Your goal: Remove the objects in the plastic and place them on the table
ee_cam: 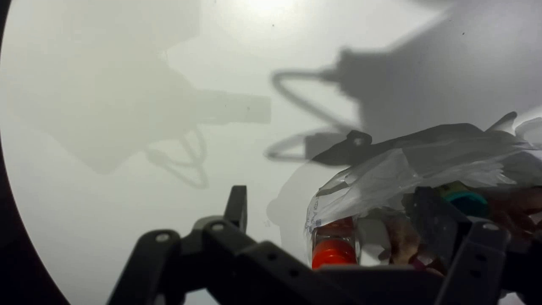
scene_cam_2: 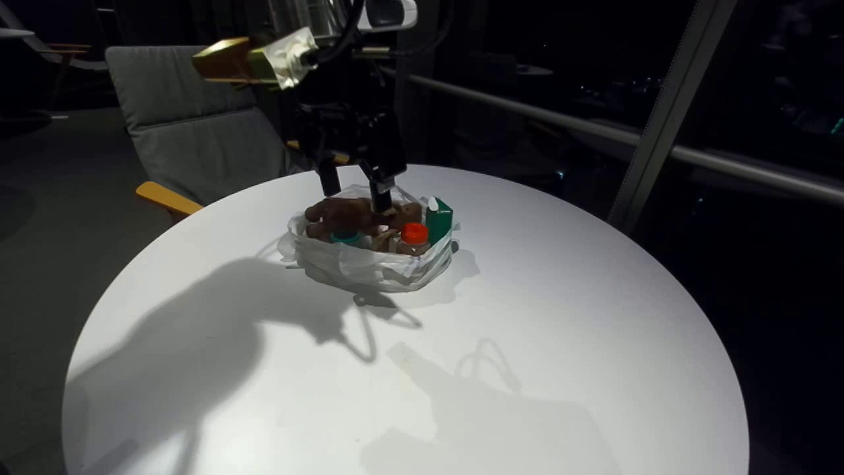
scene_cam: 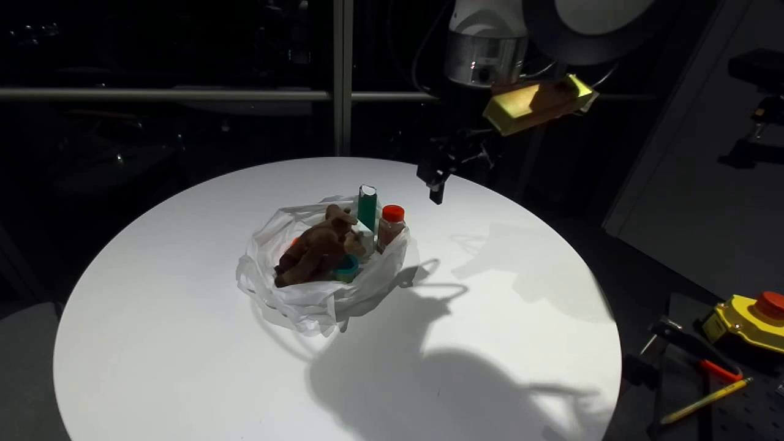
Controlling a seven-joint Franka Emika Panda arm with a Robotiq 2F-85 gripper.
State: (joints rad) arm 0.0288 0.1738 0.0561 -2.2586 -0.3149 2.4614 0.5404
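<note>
On the white table (scene_cam: 171, 343) rests the crinkly plastic (scene_cam: 309, 303), a rough bowl full of objects. A brown plush animal (scene_cam: 315, 248) lies across it. The green bottle (scene_cam: 367, 211) and red-capped jar (scene_cam: 391, 226) stand upright at one side; a teal-rimmed piece (scene_cam: 346, 268) and a bit of orange (scene_cam: 294, 241) show by the plush. Above these objects hangs my gripper (scene_cam_2: 356, 190), jaws wide apart and holding nothing. In the wrist view, the jar's red cap (ee_cam: 333, 253) appears between the fingers, lower down, beside a whitish block (ee_cam: 372, 239). The gripper body partly hides the contents there.
A yellow block (scene_cam: 533, 104) is fixed to the arm above the gripper. Past the table edge are a yellow box with a red button (scene_cam: 750, 318) and a pencil (scene_cam: 707, 401). A grey chair (scene_cam_2: 191, 125) stands close behind the table. Arm shadows fall across the tabletop.
</note>
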